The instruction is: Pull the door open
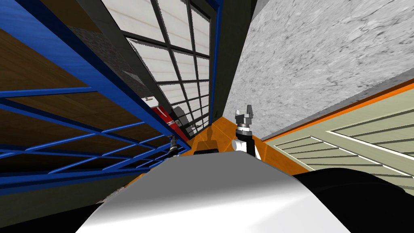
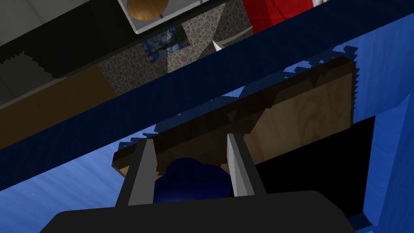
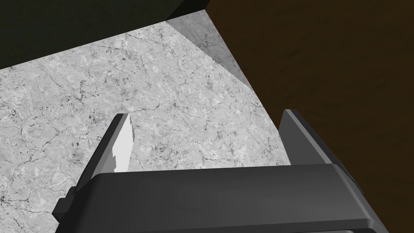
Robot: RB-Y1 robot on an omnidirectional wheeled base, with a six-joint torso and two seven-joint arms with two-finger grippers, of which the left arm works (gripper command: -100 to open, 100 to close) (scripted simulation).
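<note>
- The left gripper (image 2: 190, 139) has its jaws closed on the dark blue knob (image 2: 190, 184) of the door (image 2: 299, 109). One blade presses each side of the round knob, which sits deep between them against the dark gripper body.
- The hold looks chosen for a pull. With the knob caught on both flanks, drawing the arm back should bring the door along rather than slip off.
- In the head view the left gripper (image 1: 174, 146) shows small and low at the near edge of the door (image 1: 60, 109). The door stretches away up the robot's left side.
- The door is a bright blue frame with thinner blue bars crossing brown, wood-grained panels. By the knob, a brown panel with a jagged edge lies against the blue, and a black area (image 2: 315, 170) opens just beside it.
- The door slants away from the upright blue jamb (image 1: 217, 60), and a dark-barred window (image 1: 178, 60) shows between the two. From this the door appears partly open; how far cannot be told.
- The right gripper (image 1: 245, 113) is raised before the grey marbled wall (image 1: 315, 60), well apart from the door, above the orange floor (image 1: 220, 129).
- In its own wrist view the right gripper (image 3: 205, 115) has its jaws spread wide and holds nothing. It is probably parked there to be out of the door's swing.
</note>
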